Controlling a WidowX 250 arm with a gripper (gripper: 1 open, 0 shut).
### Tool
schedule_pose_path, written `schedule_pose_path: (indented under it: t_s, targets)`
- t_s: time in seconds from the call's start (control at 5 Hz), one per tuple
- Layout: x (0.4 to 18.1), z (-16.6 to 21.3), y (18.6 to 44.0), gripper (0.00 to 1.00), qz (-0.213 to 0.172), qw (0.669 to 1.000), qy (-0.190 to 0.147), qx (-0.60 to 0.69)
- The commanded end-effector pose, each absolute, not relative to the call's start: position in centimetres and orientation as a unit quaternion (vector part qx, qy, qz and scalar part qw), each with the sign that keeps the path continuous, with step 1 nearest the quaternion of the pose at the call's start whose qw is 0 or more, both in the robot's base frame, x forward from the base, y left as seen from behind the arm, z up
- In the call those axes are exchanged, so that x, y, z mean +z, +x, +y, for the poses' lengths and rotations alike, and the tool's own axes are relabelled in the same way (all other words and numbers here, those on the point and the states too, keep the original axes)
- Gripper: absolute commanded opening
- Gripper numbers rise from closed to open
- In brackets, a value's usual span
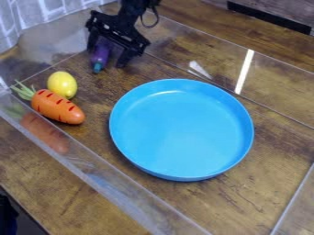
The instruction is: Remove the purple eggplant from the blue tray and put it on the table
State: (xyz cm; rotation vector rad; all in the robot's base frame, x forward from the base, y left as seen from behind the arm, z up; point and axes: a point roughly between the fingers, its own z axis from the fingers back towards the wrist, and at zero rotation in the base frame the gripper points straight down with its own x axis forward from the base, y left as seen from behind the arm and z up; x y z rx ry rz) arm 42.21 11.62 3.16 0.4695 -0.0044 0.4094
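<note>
black gripper (pixel 108 48) released, jaws spread over small glossy purple eggplant (pixel 99 60) lying on brown wood table (pixel 282 101), well beyond round blue plastic tray (pixel 182 128).

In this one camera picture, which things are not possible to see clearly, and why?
- Gripper: dark and small at the far end of the table; its jaws stand apart, but finger detail is blurred.
- Purple eggplant: its far end is covered by the gripper, so contact cannot be judged.
- Arm: cut off by the top edge.
</note>
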Motion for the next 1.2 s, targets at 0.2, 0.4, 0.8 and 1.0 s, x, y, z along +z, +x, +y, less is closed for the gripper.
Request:
schedule_pose_path:
  t_s: [0.2,0.4,0.8,1.0]
  targets:
    - [4.61,12.4,42.16,1.0,-0.017,0.951,0.219,0.219]
    - [4.58,12.38,42.19,1.0,-0.017,0.951,0.214,0.221]
    - [4.61,12.3,42.25,1.0,-0.018,0.953,0.205,0.224]
    - [5.04,12.21,42.22,1.0,-0.019,0.953,0.198,0.227]
